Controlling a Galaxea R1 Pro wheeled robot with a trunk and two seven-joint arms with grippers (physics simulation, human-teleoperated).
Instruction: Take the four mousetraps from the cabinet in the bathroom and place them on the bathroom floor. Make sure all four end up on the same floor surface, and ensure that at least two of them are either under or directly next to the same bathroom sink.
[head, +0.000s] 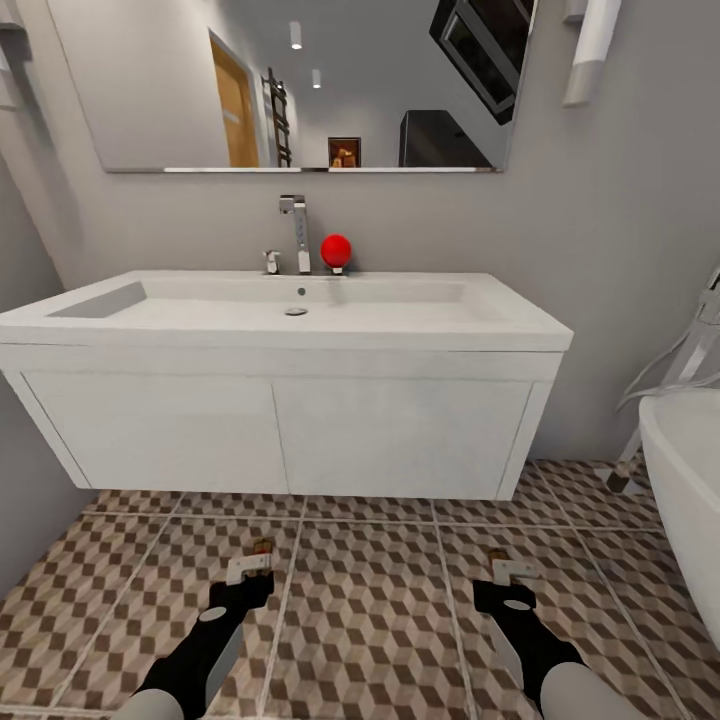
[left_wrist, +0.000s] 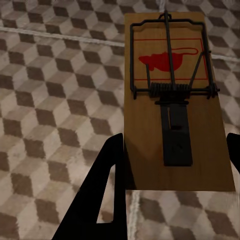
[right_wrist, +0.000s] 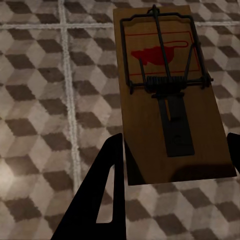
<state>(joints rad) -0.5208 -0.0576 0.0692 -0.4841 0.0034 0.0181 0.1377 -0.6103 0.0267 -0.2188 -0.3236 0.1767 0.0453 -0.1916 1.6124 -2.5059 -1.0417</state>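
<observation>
Mousetraps sit one in each pincer: the left gripper (left_wrist: 172, 165) pinches the near end of one mousetrap (left_wrist: 175, 95), and the right gripper (right_wrist: 175, 162) pinches the other mousetrap (right_wrist: 167, 90) the same way. Both boards jut forward from the fingers, above the bathroom floor (head: 370, 620), just before the white sink unit (head: 290, 425).

The head camera is looking forward and down from above both arms, facing a white sink unit (head: 290, 400) on the wall, with the tiled bathroom floor (head: 370, 620) below it. Each wrist camera is looking along its fingers, close over a mousetrap (left_wrist: 175, 100) (right_wrist: 167, 95) and the same patterned tiles, which all three views are sharing.
</observation>
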